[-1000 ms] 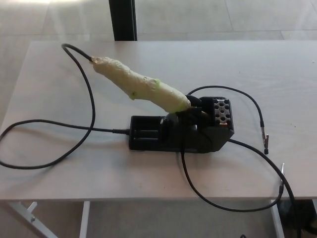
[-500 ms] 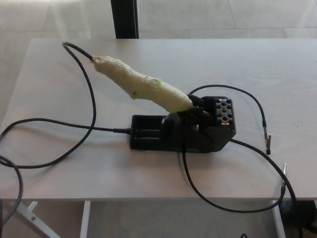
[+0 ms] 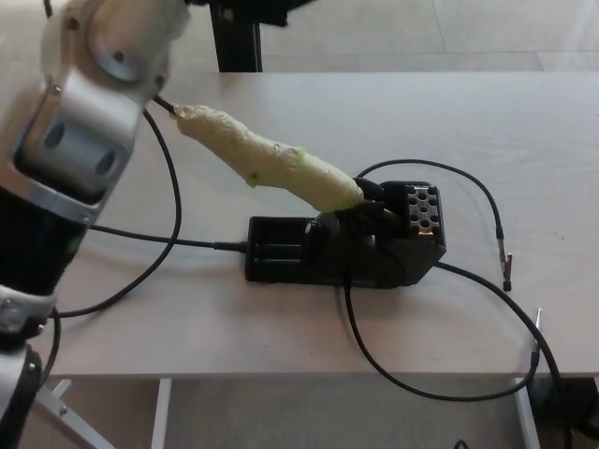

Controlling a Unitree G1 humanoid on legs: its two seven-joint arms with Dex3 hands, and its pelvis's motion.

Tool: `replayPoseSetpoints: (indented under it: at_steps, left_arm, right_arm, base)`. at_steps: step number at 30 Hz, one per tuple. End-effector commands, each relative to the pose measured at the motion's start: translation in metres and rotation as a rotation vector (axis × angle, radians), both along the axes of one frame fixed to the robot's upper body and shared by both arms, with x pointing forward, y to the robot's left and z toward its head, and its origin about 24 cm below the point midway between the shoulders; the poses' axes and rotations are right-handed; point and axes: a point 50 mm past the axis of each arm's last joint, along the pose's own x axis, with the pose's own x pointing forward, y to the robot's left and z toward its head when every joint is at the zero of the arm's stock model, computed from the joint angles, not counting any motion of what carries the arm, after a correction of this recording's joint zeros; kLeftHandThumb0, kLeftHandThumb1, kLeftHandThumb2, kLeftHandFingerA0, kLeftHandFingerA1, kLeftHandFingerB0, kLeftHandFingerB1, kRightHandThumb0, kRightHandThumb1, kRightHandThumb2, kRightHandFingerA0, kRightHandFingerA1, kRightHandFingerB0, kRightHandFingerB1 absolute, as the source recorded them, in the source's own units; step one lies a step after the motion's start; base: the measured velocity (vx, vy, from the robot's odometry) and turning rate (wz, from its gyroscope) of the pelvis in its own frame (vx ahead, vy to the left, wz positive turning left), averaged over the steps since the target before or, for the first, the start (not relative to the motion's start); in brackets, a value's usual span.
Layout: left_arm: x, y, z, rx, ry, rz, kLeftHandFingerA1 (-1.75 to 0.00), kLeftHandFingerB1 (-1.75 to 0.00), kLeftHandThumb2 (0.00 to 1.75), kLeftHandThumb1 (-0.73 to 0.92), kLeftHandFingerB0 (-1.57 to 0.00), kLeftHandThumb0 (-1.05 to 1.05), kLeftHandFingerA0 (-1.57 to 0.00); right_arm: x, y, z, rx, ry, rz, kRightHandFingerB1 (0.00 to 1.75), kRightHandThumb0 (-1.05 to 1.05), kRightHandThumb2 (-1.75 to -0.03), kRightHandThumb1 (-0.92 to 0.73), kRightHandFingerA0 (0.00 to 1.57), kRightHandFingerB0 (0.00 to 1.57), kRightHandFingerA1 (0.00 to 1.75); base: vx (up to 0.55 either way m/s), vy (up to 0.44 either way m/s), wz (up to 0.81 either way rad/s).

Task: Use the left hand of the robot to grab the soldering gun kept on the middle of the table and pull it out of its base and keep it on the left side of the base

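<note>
Arm newly in view at 9 to 11 o'clock, soldering gun (image 3: 267, 164) not yet grabbed.
You now have the robot's left arm (image 3: 80, 131) filling the left edge, where half a second ago only table (image 3: 524, 140) and cable (image 3: 168, 201) showed. Its hand is partly out of frame, so you cannot tell how its fingers are set. The gun, wrapped in pale tape, sits slanted in the black base (image 3: 342, 248) at the table's middle, handle pointing to 10 o'clock, unmoved. Judging from this, the reach has only begun; grasp, pull and placement left of the base remain.
</note>
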Motion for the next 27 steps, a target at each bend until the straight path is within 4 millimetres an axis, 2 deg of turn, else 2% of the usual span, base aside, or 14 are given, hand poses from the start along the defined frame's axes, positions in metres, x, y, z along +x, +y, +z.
replayPoseSetpoints:
  at_steps: [1,4,5,6,7,8,13,14,21,22,23,24,25,27]
  left_arm:
    - [-0.013,-0.004,-0.047,0.439,0.176,-0.075,-0.63,-0.61,1.02,0.62,-0.43,-0.59,-0.33]
    - [-0.013,-0.001,-0.053,0.566,0.223,-0.063,-0.60,-0.58,1.01,0.62,-0.40,-0.63,-0.25]
    - [-0.013,0.001,-0.054,0.630,0.233,-0.062,-0.56,-0.41,0.65,0.80,-0.39,-0.64,-0.27]
    - [-0.013,0.004,-0.055,0.701,0.232,-0.069,-0.58,-0.54,1.07,0.68,-0.32,-0.73,-0.21]
    - [-0.013,0.005,-0.056,0.727,0.231,-0.072,-0.58,-0.54,1.07,0.68,-0.32,-0.73,-0.21]
    - [-0.013,0.008,-0.056,0.770,0.253,-0.064,-0.51,-0.36,0.67,0.89,-0.30,-0.77,-0.19]
    - [-0.012,0.020,-0.061,0.867,0.324,-0.044,-0.39,-0.32,0.68,0.91,-0.23,-0.87,-0.06]
    - [-0.013,0.023,-0.063,0.877,0.347,-0.044,-0.27,-0.42,1.14,0.76,-0.16,-0.93,-0.04]
    - [-0.016,0.039,-0.070,1.040,0.356,-0.010,-0.24,-0.41,1.15,0.71,-0.14,-0.89,0.00]
    - [-0.016,0.040,-0.072,1.057,0.354,-0.005,-0.25,-0.28,0.71,0.92,-0.20,-0.96,0.00]
    - [-0.016,0.043,-0.073,1.082,0.350,0.003,-0.25,-0.28,0.71,0.92,-0.20,-0.96,0.00]
    - [-0.016,0.044,-0.074,1.123,0.335,0.016,-0.22,-0.29,0.71,0.92,-0.20,-0.97,0.00]
    - [-0.017,0.044,-0.075,1.177,0.321,0.031,-0.06,-0.34,1.20,0.81,-0.15,-1.03,0.00]
    - [-0.018,0.044,-0.080,1.247,0.274,0.055,-0.08,-0.35,1.17,0.76,-0.16,-1.05,0.00]
  right_arm:
    - [0.004,-0.008,0.016,-0.041,-0.033,0.047,0.42,-1.05,-1.17,-0.24,0.60,0.43,0.59]
    - [0.004,-0.008,0.015,-0.037,-0.037,0.043,0.42,-1.05,-1.18,-0.23,0.61,0.43,0.59]
    - [0.004,-0.008,0.015,-0.037,-0.032,0.039,0.42,-1.05,-1.17,-0.24,0.61,0.43,0.59]
    - [0.004,-0.008,0.015,-0.038,-0.033,0.043,0.42,-1.05,-1.18,-0.22,0.62,0.45,0.60]
    - [0.004,-0.009,0.016,-0.041,-0.035,0.045,0.42,-1.05,-1.18,-0.22,0.62,0.45,0.60]
    - [0.005,-0.010,0.018,-0.046,-0.032,0.048,0.42,-1.05,-1.18,-0.23,0.61,0.46,0.58]
    - [0.007,-0.009,0.018,-0.044,-0.032,0.045,0.41,-1.05,-1.18,-0.23,0.61,0.46,0.58]
    - [0.006,-0.009,0.018,-0.043,-0.032,0.043,0.41,-1.05,-1.18,-0.22,0.61,0.46,0.57]
    - [0.009,-0.010,0.020,-0.048,-0.033,0.045,0.41,-1.05,-1.19,-0.22,0.62,0.49,0.58]
    - [0.009,-0.010,0.020,-0.049,-0.035,0.045,0.41,-1.05,-1.19,-0.21,0.62,0.49,0.59]
    - [0.009,-0.010,0.020,-0.050,-0.037,0.046,0.41,-1.05,-1.19,-0.21,0.62,0.49,0.59]
    - [0.010,-0.010,0.020,-0.050,-0.036,0.045,0.41,-1.05,-1.19,-0.22,0.62,0.48,0.58]
    - [0.010,-0.010,0.020,-0.046,-0.041,0.041,0.41,-1.05,-1.19,-0.21,0.62,0.47,0.58]
    - [0.011,-0.010,0.021,-0.047,-0.038,0.053,0.41,-1.05,-1.19,-0.21,0.61,0.47,0.59]
  base:
    - [0.00,0.000,0.00]
    - [0.00,0.000,0.00]
    - [0.00,0.000,0.00]
    - [0.00,0.000,0.00]
    - [0.00,0.000,0.00]
    - [0.00,0.000,0.00]
    - [0.00,0.000,0.00]
    - [0.00,0.000,0.00]
    - [0.00,0.000,0.00]
    - [0.00,0.000,0.00]
    - [0.00,0.000,0.00]
    - [0.00,0.000,0.00]
    - [0.00,0.000,0.00]
    - [0.00,0.000,0.00]
